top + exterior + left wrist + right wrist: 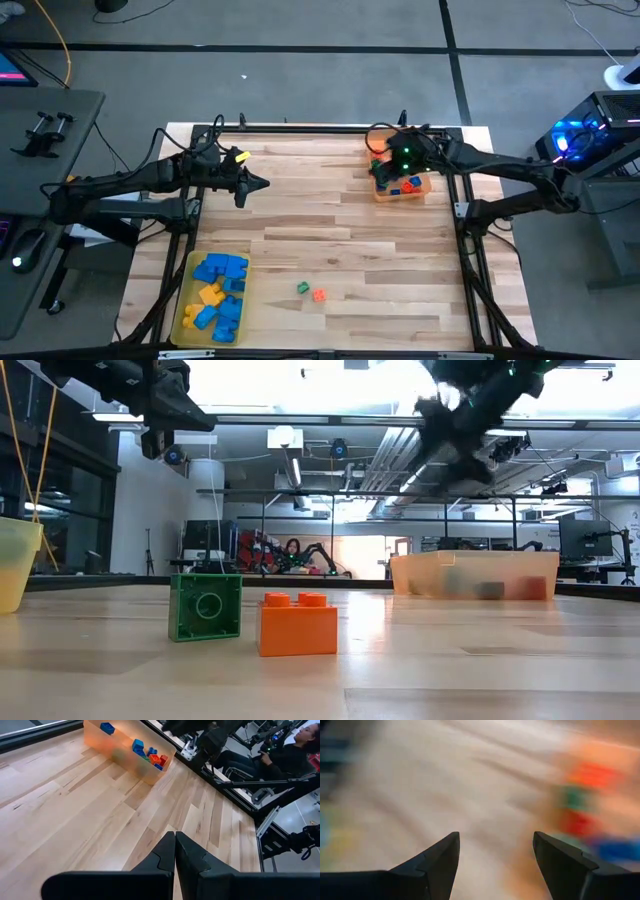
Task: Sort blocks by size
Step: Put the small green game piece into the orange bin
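A small green block (303, 288) and a small orange block (319, 295) rest on the table near its front edge, side by side and apart from both arms; the low view shows them close up, green (205, 607) and orange (297, 624). Larger blue and yellow blocks (218, 298) lie in the yellow tray (186, 322) at the front left. Tiny blocks (150, 756) lie in the orange tray (402, 195) at the far right. My right gripper (495, 840) hovers open above that tray with nothing between its fingers. My left gripper (175, 834) is shut and empty, raised over the table's left part.
Bare wood lies between the two trays and around the two loose blocks. The table's metal frame (470, 250) runs along its edges. A person (295, 745) sits beyond the far edge.
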Robot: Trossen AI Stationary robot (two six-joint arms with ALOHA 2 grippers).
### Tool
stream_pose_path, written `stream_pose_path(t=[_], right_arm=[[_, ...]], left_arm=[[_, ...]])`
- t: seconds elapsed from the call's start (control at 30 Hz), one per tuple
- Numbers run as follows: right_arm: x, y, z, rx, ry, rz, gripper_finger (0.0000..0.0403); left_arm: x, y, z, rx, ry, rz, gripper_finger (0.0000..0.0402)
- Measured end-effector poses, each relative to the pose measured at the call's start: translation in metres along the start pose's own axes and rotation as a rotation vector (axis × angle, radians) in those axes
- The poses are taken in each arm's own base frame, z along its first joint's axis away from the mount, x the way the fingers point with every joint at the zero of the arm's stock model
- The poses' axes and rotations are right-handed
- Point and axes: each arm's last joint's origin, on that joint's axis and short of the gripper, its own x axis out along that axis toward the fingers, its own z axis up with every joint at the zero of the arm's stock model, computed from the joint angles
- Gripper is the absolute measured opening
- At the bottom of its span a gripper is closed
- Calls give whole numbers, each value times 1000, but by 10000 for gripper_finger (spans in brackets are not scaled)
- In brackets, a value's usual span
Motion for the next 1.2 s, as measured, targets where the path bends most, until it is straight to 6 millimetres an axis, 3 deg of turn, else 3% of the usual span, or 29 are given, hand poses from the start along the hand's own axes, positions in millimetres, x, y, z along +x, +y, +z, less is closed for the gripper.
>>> stream_pose_path(t=[0.13, 0.27, 0.47, 0.7, 0.93, 1.2], right_arm=[[-7, 46, 0, -54, -100, 367, 249], [-7, 91, -20, -160, -179, 541, 249], [22, 152, -73, -472, -102, 581, 250], [74, 213, -120, -994, 19, 541, 250], [115, 251, -142, -1333, 160, 531, 250], [150, 264, -167, -1384, 295, 652, 250]], left_arm=[[0, 0, 0, 0, -1, 0, 0], [0, 0, 0, -1, 0, 0, 0], [0, 0, 0, -3, -2, -1, 0], [0, 0, 0, -3, -2, -1, 0], [0, 0, 0, -3, 3, 1, 0], [0, 0, -1, -3, 7, 3, 0]])
